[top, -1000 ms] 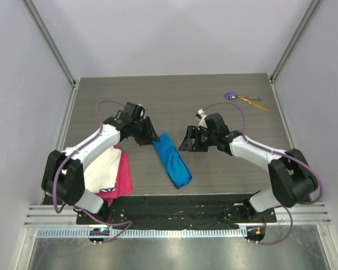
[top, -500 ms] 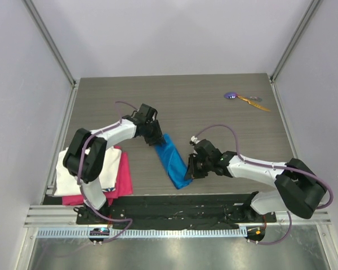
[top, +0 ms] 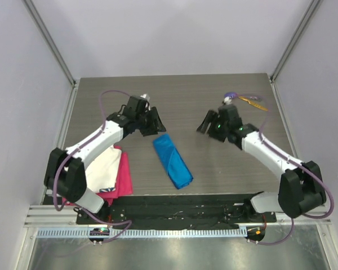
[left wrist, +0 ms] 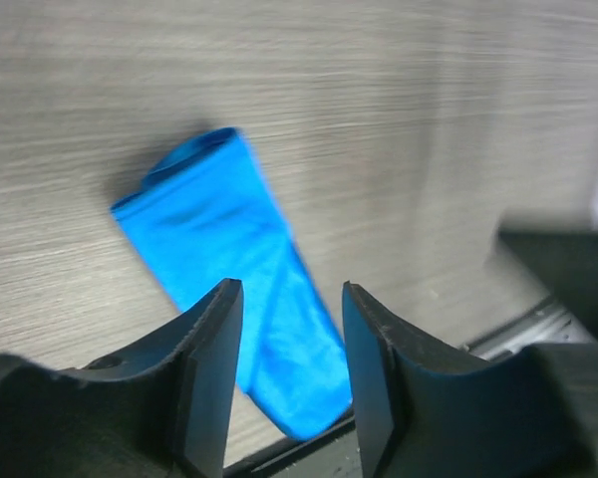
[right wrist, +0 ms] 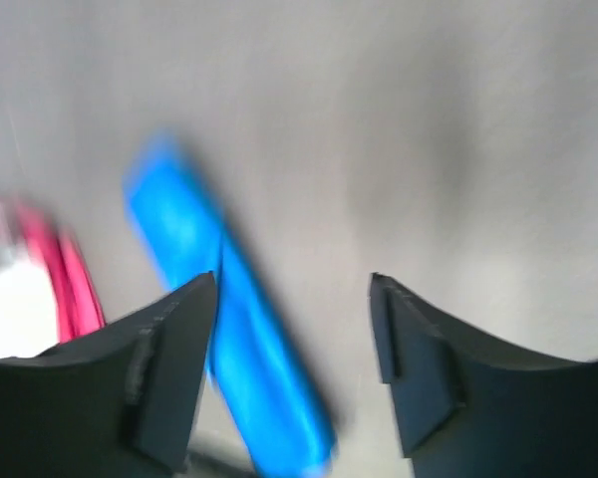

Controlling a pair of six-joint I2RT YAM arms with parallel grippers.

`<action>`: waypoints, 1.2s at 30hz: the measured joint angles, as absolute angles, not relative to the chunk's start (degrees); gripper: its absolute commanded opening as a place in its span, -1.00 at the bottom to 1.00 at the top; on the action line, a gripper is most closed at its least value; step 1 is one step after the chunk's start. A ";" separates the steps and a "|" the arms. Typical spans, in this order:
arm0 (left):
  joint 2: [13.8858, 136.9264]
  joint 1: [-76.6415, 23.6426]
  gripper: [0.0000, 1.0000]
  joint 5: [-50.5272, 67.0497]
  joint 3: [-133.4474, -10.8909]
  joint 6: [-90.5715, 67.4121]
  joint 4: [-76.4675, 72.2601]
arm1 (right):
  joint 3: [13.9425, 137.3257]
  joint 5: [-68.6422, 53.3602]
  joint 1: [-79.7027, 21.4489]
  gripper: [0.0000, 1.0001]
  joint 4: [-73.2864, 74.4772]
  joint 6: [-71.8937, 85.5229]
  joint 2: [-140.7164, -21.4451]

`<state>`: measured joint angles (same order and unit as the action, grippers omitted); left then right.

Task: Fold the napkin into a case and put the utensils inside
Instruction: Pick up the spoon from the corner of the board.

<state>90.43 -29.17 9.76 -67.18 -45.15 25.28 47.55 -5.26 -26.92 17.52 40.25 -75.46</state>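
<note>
From above, the blue napkin [top: 173, 160], folded into a long case, lies between my arms. The utensils [top: 245, 99] sit far back on the right. My left pincer [top: 154, 121] and right pincer [top: 205, 121] are both spread apart and hold nothing. I think I should pick the utensils up gently, one at a time.

Left wrist: the case lies under my spread fingers.

Right wrist: it is blurry, and my fingers are apart over the case.

I can read no writing.

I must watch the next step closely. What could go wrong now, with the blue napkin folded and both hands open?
1. The napkin lies loose; neither the left hand nor the right hand holds it, so it may slide or unfold when something is pushed in.
2. The purple utensil and orange utensil lie near the far right edge of the table; a clumsy grasp might push them out of reach.
</note>
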 measured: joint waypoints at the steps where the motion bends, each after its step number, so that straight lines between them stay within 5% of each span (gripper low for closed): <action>1: 88.90 -29.28 0.10 10.13 -67.26 -44.51 25.28 | 50.54 -3.20 -23.88 0.61 18.20 40.40 -76.42; 9: 79.00 -34.52 0.15 11.38 -65.43 -39.70 26.83 | 78.19 11.75 -9.08 0.68 26.83 47.57 -97.86; 21: 76.82 -38.04 0.12 13.30 -60.07 -36.58 28.36 | 124.22 28.27 -0.80 0.68 45.12 51.35 -133.69; 36: 79.26 -42.11 -0.33 8.47 -55.81 -37.06 29.19 | 131.92 32.93 1.17 0.56 46.28 47.79 -144.75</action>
<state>79.26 -42.11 8.47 -55.81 -37.06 29.19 131.92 32.93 1.17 46.28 47.79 -144.75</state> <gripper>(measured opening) 0.402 0.790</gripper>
